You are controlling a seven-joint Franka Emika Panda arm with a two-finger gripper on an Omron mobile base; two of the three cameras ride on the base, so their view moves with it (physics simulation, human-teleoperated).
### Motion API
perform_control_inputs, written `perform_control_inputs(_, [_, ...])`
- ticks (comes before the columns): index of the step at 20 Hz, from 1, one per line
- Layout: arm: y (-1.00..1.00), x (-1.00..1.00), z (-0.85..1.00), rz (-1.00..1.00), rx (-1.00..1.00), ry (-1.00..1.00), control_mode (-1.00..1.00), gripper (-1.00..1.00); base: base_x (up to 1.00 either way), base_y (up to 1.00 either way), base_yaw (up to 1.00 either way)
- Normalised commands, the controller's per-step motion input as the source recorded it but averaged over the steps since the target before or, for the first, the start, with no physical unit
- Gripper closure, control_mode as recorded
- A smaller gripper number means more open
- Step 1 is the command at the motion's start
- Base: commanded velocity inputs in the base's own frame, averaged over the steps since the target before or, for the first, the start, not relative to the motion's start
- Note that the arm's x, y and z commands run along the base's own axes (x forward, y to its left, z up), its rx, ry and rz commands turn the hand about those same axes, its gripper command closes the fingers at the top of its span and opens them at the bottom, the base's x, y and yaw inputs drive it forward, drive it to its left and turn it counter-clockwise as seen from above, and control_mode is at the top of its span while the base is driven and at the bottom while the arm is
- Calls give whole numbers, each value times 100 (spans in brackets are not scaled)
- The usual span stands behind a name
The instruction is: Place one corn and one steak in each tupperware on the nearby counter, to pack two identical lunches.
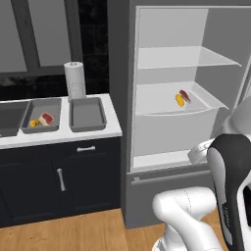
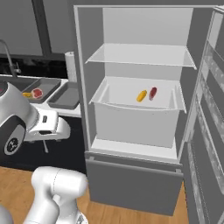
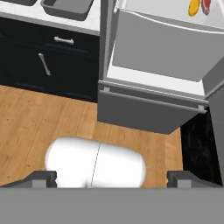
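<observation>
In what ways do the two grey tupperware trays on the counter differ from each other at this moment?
The left tupperware holds a corn and a steak; the right tupperware holds nothing. The left tupperware sits next to the sink basin, while the right tupperware lies nearer the open fridge. Both are grey, shallow and rectangular, side by side on the white counter.

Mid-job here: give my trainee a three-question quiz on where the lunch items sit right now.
1. True or false: both tupperware trays hold food.
2. Where are the loose corn and steak? A) sink B) fridge shelf C) floor
3. Fill in: the gripper fingers stand ___.

Key:
1. False: the left tray holds a corn and a steak; the right tray is empty.
2. B, on the fridge shelf.
3. Open.
</observation>
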Motion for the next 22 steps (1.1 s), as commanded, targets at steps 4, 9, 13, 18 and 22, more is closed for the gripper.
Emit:
perform_control_inputs(4, [0,0,0,0,0,0,100,-100,32,-22,0])
perform_control_inputs(9, [0,0,0,0,0,0,100,-100,40,-26,0])
perform_control_inputs(13, [0,0,0,0,0,0,100,-100,47,-33,0])
perform_control_inputs(18, [0,0,0,0,0,0,100,-100,47,-38,0])
perform_control_inputs(22, [0,0,0,0,0,0,100,-100,40,-37,1])
